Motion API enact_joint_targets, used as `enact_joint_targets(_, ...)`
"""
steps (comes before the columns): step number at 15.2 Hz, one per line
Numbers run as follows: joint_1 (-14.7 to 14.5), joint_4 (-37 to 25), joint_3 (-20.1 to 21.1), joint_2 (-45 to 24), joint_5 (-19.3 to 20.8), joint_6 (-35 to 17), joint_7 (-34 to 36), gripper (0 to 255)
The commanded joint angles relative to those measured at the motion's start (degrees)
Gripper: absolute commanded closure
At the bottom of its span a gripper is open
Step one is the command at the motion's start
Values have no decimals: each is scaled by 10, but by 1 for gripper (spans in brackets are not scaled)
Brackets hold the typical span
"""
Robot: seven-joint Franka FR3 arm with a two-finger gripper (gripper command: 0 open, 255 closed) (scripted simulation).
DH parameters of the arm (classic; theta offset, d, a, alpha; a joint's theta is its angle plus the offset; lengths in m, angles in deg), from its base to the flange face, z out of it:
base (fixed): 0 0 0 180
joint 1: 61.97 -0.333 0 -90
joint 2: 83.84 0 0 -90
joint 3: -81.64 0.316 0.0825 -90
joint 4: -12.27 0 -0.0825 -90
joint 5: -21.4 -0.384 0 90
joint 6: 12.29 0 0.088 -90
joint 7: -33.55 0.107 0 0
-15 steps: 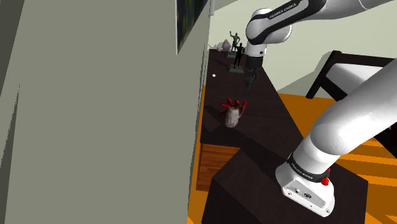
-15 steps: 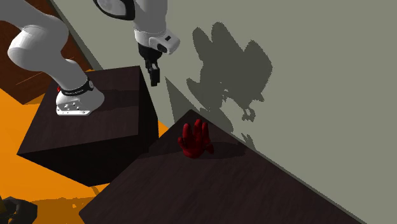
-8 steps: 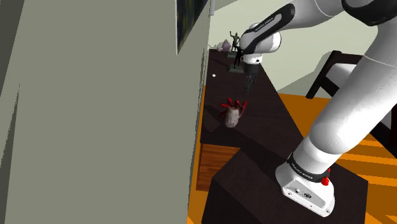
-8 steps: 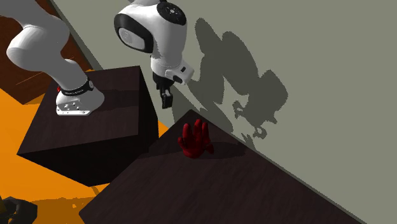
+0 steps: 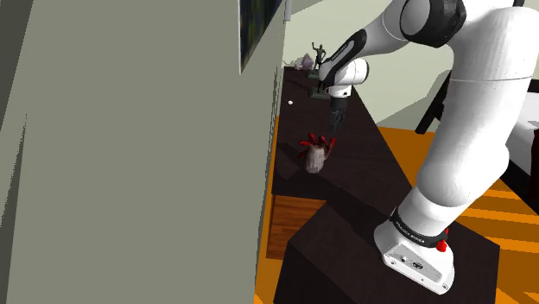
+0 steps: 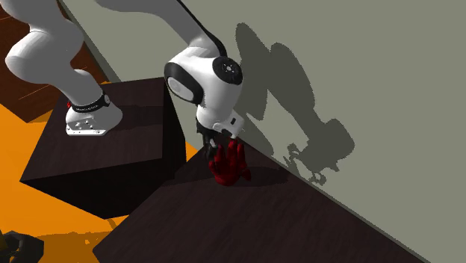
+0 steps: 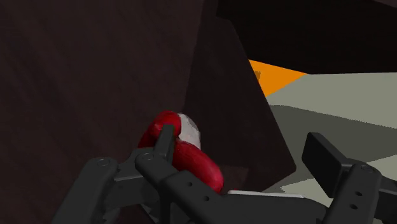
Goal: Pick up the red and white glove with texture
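Shoulder view, left to right.
- Item 1, wall (image 5: 129, 129): grey and plain, bordering the surface (image 5: 354, 168), which is dark and long and running away from the stand (image 5: 345, 259).
- Item 2, glove (image 5: 316, 154): red with a whitish part, lying on the surface near the wall.
- Item 3, gripper (image 5: 333, 128): black, hanging just above the glove, which is sitting at its 7 o'clock.

Second exterior view: the gripper (image 6: 218, 143) is hovering close over the glove (image 6: 230, 168), which is lying at its 5 o'clock.

Wrist view: the fingers (image 7: 324, 156) are standing apart and clasping nothing. The glove (image 7: 184, 149) is lying by one fingertip and edging into the gap; whether they touch cannot be told.
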Motion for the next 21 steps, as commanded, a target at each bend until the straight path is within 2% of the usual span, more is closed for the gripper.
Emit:
enact_joint_targets(1,15,-40,2,-46,-13,2,-18,0)
enact_joint_targets(4,41,-102,7,-115,-29,5,-40,0)
enact_joint_targets(14,52,-112,19,-165,-45,-33,-49,0)
enact_joint_targets(15,52,-112,19,-165,-45,-33,-49,255)
enact_joint_targets(21,52,-112,19,-165,-45,-33,-49,255)
